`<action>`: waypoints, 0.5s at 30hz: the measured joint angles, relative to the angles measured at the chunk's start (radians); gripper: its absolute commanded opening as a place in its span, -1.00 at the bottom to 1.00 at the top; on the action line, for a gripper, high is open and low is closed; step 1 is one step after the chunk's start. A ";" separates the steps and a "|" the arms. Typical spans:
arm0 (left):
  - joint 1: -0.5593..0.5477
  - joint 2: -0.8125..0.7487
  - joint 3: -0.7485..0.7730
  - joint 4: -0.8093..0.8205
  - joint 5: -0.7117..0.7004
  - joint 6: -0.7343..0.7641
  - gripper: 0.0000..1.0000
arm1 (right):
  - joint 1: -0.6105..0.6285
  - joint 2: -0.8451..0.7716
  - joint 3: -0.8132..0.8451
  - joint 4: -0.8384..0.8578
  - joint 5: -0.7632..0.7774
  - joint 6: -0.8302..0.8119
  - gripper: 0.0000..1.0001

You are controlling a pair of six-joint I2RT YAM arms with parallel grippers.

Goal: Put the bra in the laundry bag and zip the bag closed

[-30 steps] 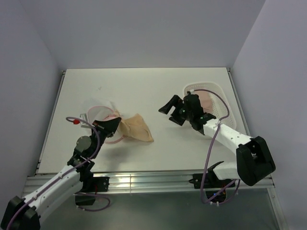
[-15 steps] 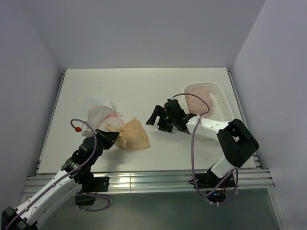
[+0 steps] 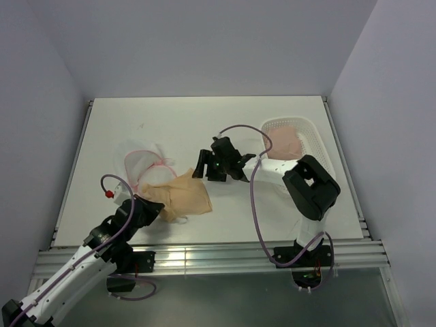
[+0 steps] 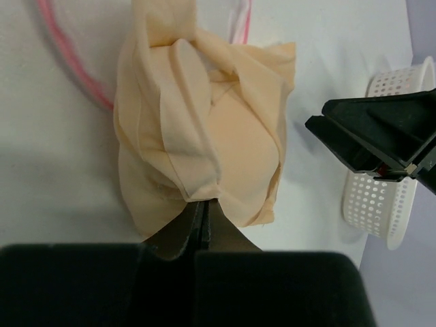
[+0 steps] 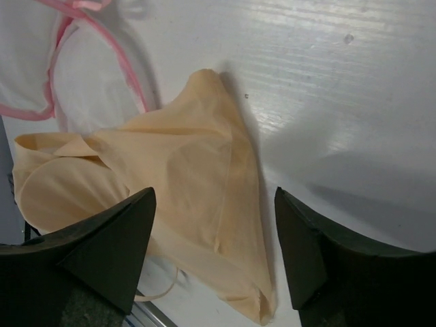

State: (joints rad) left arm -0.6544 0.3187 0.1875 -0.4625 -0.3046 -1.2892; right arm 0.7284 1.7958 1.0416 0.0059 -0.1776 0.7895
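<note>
The peach-tan bra (image 3: pixel 182 197) lies bunched on the table, its left end by the laundry bag (image 3: pixel 139 163), a white mesh pouch with a pink rim. My left gripper (image 3: pixel 157 208) is shut on the bra's near edge; in the left wrist view the jaws (image 4: pixel 201 204) pinch a fold of the bra (image 4: pixel 197 129). My right gripper (image 3: pixel 206 165) hovers open just right of the bra. Seen from the right wrist, its fingers (image 5: pixel 214 197) stand wide, apart from the bra (image 5: pixel 184 177) below, with the bag's pink rim (image 5: pixel 133 75) beyond.
A white perforated basket (image 3: pixel 315 151) holding a paler pink garment (image 3: pixel 286 140) stands at the right. It also shows in the left wrist view as the basket (image 4: pixel 381 204) behind the right gripper's fingers (image 4: pixel 381 136). Grey walls enclose the table.
The right gripper has swung left from the basket to beside the bra. The left gripper has dragged the bra towards the near edge, partly off the bag.
</note>
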 measured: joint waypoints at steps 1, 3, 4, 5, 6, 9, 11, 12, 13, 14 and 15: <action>0.000 -0.011 0.001 -0.018 0.000 -0.006 -1.00 | 0.008 0.008 0.008 -0.003 0.001 -0.005 0.50; -0.001 -0.032 0.008 -0.053 -0.001 -0.010 -1.00 | 0.025 0.024 0.021 -0.013 0.002 -0.014 0.44; -0.001 -0.042 0.014 -0.068 -0.001 -0.010 -1.00 | 0.032 0.031 0.025 -0.017 0.003 -0.019 0.41; -0.002 -0.049 0.020 -0.078 -0.001 -0.010 -1.00 | 0.039 0.038 0.027 -0.020 0.004 -0.023 0.39; -0.002 -0.053 0.025 -0.082 -0.001 -0.009 -1.00 | 0.043 0.043 0.027 -0.023 0.005 -0.025 0.31; -0.002 -0.054 0.035 -0.075 0.005 0.011 -1.00 | 0.060 0.048 0.027 -0.044 0.014 -0.030 -0.06; -0.002 -0.038 0.047 -0.058 0.020 0.033 -1.00 | 0.064 0.048 0.027 -0.050 0.026 -0.033 -0.30; -0.002 -0.018 0.060 -0.048 0.026 0.045 -0.99 | 0.065 0.048 0.027 -0.055 0.032 -0.034 -0.43; -0.004 0.008 0.073 -0.032 0.032 0.057 -1.00 | 0.066 0.048 0.027 -0.062 0.039 -0.033 -0.46; -0.006 0.037 0.087 -0.013 0.037 0.069 -1.00 | 0.066 0.048 0.027 -0.068 0.043 -0.033 -0.49; -0.011 0.070 0.102 0.010 0.042 0.080 -1.00 | 0.066 0.048 0.027 -0.074 0.050 -0.033 -0.52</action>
State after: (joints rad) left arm -0.6651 0.3889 0.2893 -0.4526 -0.2630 -1.2091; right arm 0.7944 1.8439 1.0683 -0.0677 -0.1280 0.7567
